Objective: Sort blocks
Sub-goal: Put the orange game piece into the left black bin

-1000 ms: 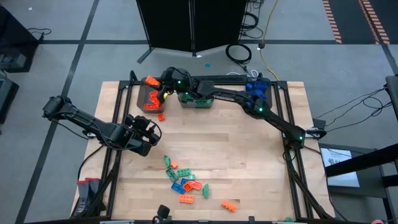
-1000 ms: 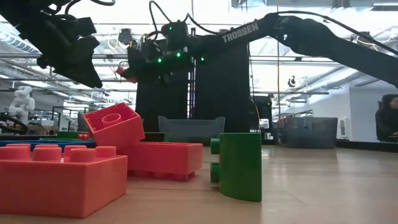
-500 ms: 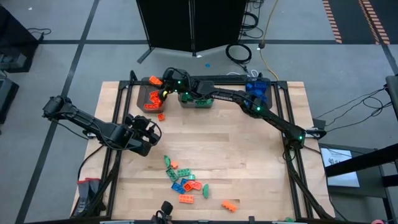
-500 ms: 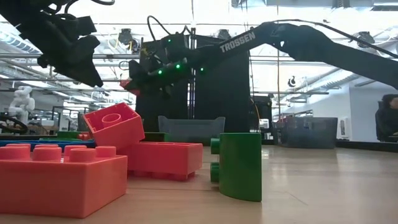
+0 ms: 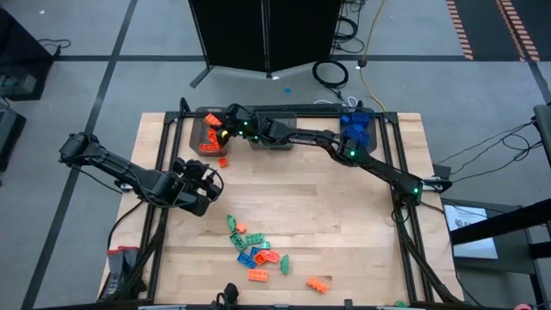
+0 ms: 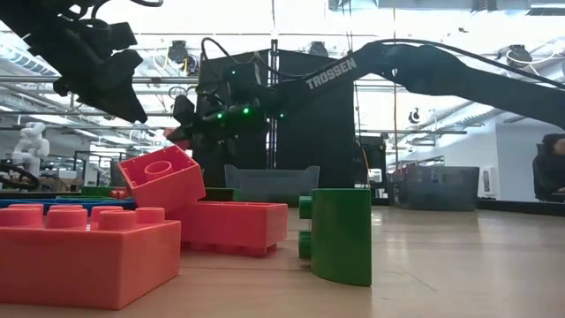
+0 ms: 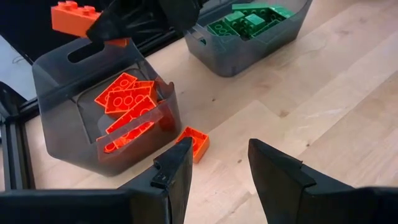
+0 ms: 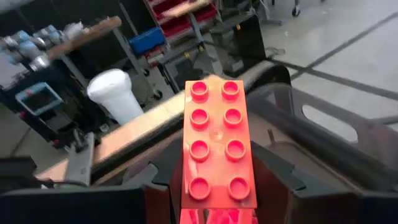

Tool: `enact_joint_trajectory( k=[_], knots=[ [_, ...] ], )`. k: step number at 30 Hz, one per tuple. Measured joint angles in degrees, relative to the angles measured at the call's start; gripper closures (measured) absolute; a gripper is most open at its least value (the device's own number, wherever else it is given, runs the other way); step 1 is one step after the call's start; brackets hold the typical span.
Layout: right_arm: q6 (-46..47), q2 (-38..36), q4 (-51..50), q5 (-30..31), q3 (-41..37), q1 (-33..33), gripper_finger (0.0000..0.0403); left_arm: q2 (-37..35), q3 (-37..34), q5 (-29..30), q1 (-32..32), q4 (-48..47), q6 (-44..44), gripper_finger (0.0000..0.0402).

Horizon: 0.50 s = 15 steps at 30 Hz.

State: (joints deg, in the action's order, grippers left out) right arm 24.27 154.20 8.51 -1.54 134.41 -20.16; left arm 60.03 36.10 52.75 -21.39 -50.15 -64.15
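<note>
Low view first, since it sits nearest the loose heap: I see chunky orange studded plastic bricks (image 6: 88,243) and a green studded brick standing on its side (image 6: 340,234) right at the lens. From above, that unsorted pile of orange, green and blue bricks (image 5: 256,251) lies on the pale wooden table (image 5: 344,232), well apart from the grey translucent bin holding orange bricks (image 5: 203,136), which I take as my landmark.

Between the pile and that bin I have the left gripper (image 7: 217,168) parked with its fingers apart and nothing between them. Its wrist camera shows one small orange brick (image 7: 194,142) on the table just beside the bin's wall, outside it. That stray worries me: it still needs collecting, and a careless approach could nudge the bin.

Farther off, the right gripper (image 5: 225,125) reaches over the orange bin, clamped on a long orange two-by-four studded brick (image 8: 217,140). The left wrist view shows that brick (image 7: 78,17) high above the bin's far rim, near the handle slot, rather than over the middle. My judgement is that letting go here risks the brick catching the rim and bouncing out to join the stray, or tumbling off the table's back edge.

Just beside the orange bin sits the grey bin of green bricks (image 7: 252,31); a sideways drift before release would put orange among green. Beyond it, a blue-filled bin (image 5: 356,127) stands clear of trouble.
</note>
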Motion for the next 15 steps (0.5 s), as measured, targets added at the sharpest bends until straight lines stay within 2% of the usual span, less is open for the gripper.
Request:
enact_joint_trajectory(
  k=[12,15],
  knots=[
    [0.34,0.55,1.94,3.04,0.04,0.00,0.0282,0.00,0.00,0.00,0.00,0.11,0.01,0.0241],
    [0.70,0.55,2.80,3.54,0.04,0.00,0.0243,0.00,0.00,0.00,0.00,0.11,0.01,0.0241]
  ],
)
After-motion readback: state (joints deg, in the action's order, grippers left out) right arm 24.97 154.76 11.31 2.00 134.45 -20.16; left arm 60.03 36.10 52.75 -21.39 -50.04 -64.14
